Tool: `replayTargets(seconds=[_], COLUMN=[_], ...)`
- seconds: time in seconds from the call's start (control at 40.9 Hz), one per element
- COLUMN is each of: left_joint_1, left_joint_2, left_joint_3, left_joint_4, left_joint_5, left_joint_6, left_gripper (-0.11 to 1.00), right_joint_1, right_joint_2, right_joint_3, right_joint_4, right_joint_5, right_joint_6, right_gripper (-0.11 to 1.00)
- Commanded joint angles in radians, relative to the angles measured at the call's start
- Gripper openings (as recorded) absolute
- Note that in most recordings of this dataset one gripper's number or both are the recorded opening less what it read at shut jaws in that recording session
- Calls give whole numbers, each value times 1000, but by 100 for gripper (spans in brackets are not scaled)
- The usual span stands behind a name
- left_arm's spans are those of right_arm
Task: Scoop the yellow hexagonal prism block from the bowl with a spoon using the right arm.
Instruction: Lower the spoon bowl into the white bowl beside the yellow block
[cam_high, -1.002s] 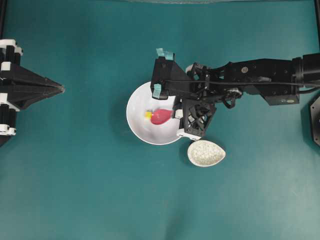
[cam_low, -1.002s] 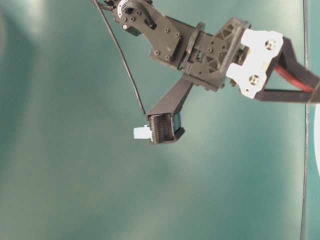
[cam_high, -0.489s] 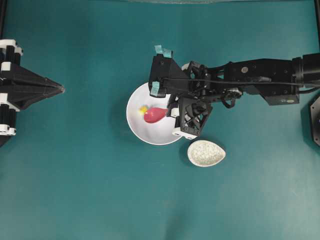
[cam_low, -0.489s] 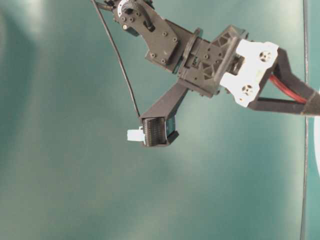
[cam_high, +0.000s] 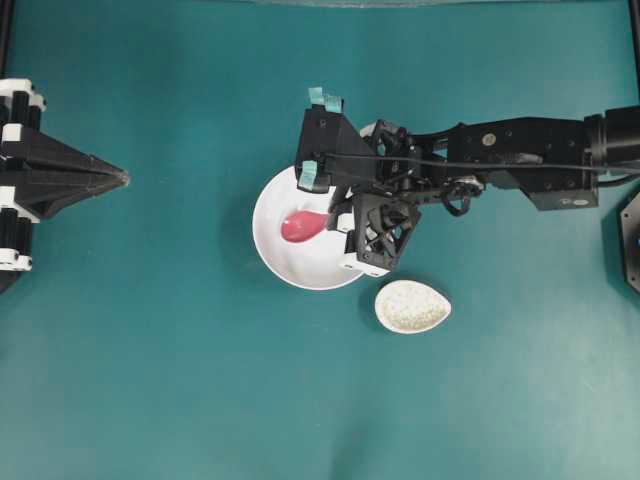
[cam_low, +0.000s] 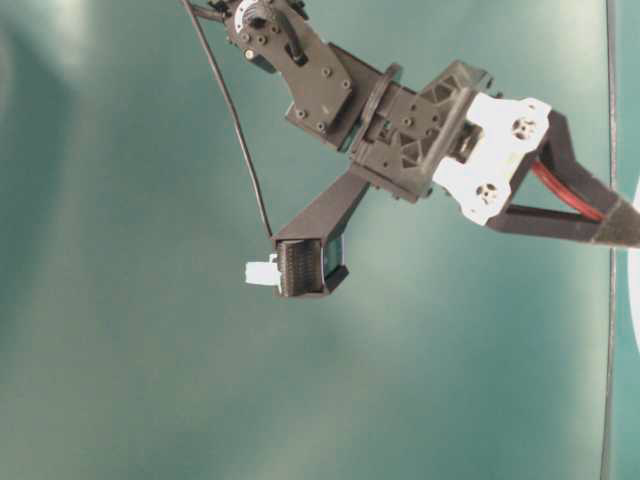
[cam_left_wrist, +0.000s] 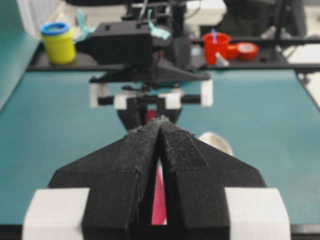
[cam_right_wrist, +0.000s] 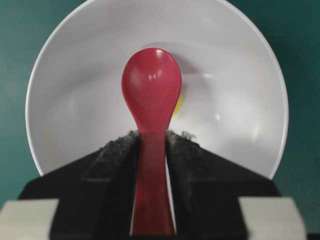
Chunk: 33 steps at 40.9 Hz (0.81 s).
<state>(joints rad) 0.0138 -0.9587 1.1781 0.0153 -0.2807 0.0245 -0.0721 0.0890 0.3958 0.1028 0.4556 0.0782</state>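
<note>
Gripping the glossy pink-red soup spoon (cam_right_wrist: 151, 95) by its handle, the right gripper (cam_right_wrist: 151, 145) is holding the scoop over the large white bowl (cam_right_wrist: 240, 75). The tiny yellow hexagonal block (cam_right_wrist: 177, 106) is peeking out beneath the scoop's right edge, seemingly not yet scooped. The left gripper (cam_left_wrist: 160, 137) is resting shut, well apart at the far left.
</note>
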Motion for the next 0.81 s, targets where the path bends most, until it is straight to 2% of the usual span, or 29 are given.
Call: replayTargets(seconds=[0.0, 0.415, 0.66, 0.782], left_joint_1=[3, 3, 3, 2], left_joint_2=[6, 8, 6, 6], left_joint_3=[-23, -23, -23, -23], left_joint_4=[3, 3, 3, 3], left_joint_5=[-3, -3, -3, -3], left_joint_6=[-2, -3, -3, -3], left_gripper=[-1, -1, -1, -1], right_joint_1=[2, -6, -12, -12], right_joint_2=[-14, -106, -115, -115], right_joint_3=[-37, -58, -57, -57], right_joint_4=[-3, -6, -6, -8], right_joint_5=[0, 117, 201, 247], right_joint_6=[-2, 23, 129, 147], right_gripper=[25, 25, 25, 25])
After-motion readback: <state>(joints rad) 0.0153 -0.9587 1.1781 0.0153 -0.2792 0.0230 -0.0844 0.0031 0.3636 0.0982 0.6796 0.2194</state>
